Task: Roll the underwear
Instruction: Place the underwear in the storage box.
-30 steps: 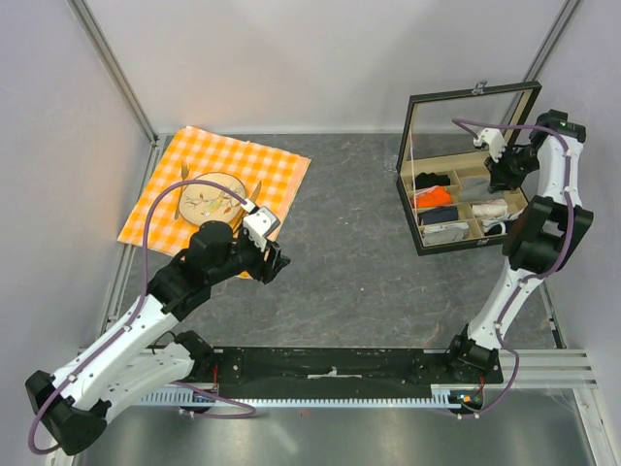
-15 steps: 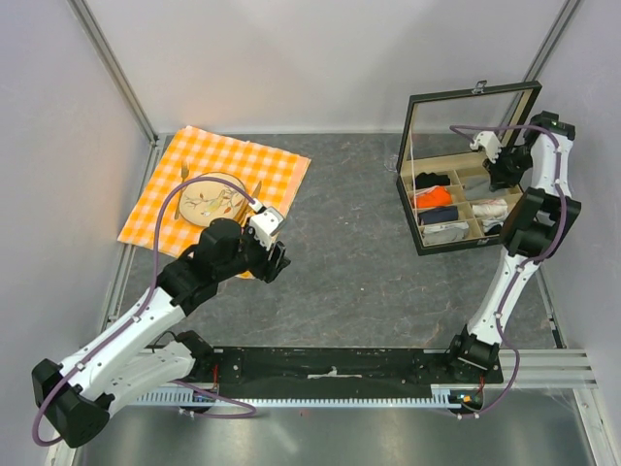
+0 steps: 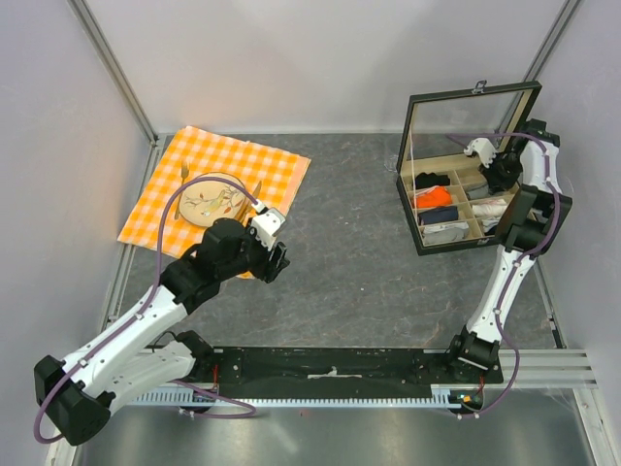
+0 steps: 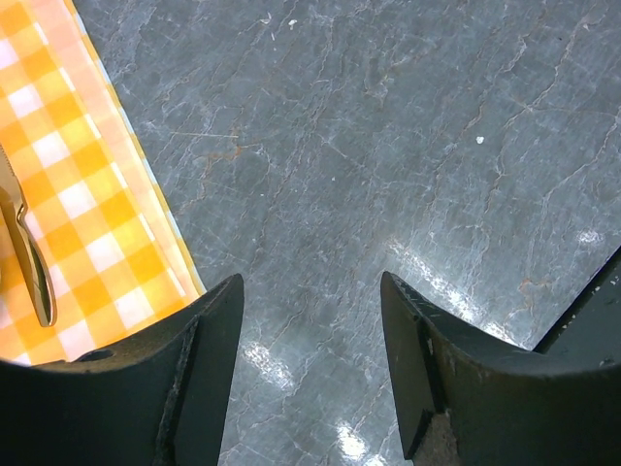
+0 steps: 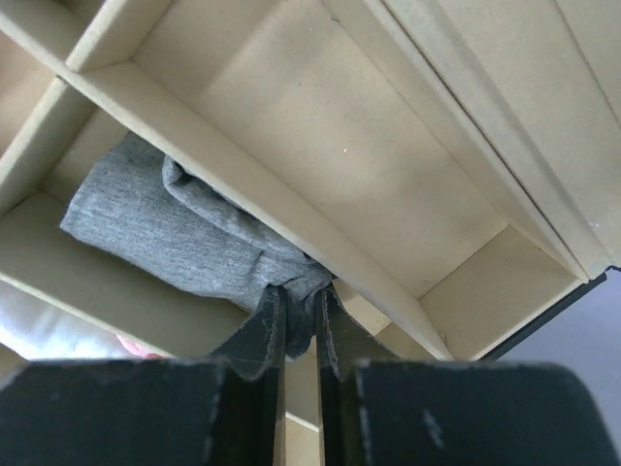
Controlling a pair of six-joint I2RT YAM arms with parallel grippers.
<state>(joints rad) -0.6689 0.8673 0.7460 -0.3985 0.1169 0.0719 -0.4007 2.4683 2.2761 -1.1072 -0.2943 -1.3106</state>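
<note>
The underwear (image 5: 175,238) is a soft mid-grey cloth lying bunched in a compartment of the divided box (image 5: 320,126). My right gripper (image 5: 299,309) is shut on a pinched fold of it; in the top view this gripper (image 3: 497,175) sits over the box's right side and the grey cloth is partly hidden there. Cream-white strips divide the box. My left gripper (image 4: 310,320) is open and empty over bare grey table, beside the checked cloth's edge; in the top view it (image 3: 277,260) is at centre left.
An orange-and-white checked cloth (image 3: 218,175) with a dinner plate (image 3: 211,197) lies at back left; cutlery (image 4: 29,257) rests on it. The black box (image 3: 408,209) with raised lid (image 3: 471,121) holds small orange, black, navy and white garments. Enclosure walls stand all round.
My right arm has shifted left and lowered its gripper into the box. My left arm has barely moved.
</note>
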